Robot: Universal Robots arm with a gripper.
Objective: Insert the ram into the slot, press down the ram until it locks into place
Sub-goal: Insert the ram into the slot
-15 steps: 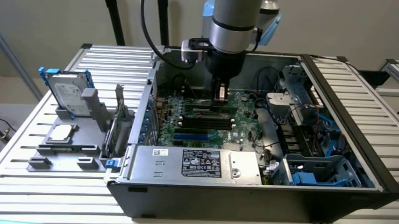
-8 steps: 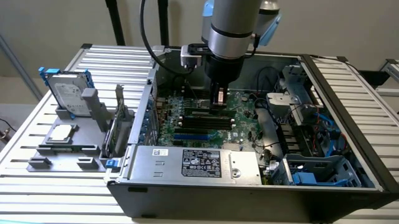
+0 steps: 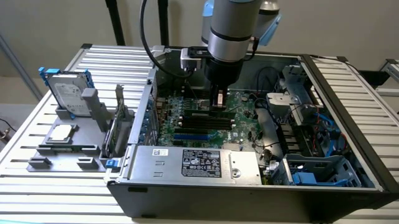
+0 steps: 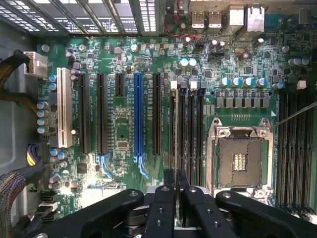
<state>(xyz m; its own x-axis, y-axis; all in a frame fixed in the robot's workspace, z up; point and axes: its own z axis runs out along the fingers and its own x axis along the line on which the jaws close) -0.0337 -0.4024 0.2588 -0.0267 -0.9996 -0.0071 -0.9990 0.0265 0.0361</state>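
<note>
My gripper [image 3: 218, 106] hangs inside the open computer case, over the motherboard's row of black memory slots [image 3: 207, 122]. It is shut on the ram [image 3: 204, 113], a thin dark green stick standing on edge along the slot farthest from the power supply. In the wrist view the ram [image 4: 177, 210] is edge-on between my two black fingers [image 4: 167, 198]. The gripper [image 4: 176, 174] lines up with the slot [image 4: 173, 129] nearest the black expansion sockets, whose white end clip is visible. I cannot tell how deep the ram sits in it.
Beside the slots lie the open CPU socket [image 4: 240, 158], a blue socket [image 4: 138, 114] and a white one [image 4: 64, 106]. A grey power supply [image 3: 193, 163] fills the case's front. Outside on the exterior view's left, a hard drive [image 3: 68, 95] and a green card [image 3: 118, 123] stand on a grey fixture.
</note>
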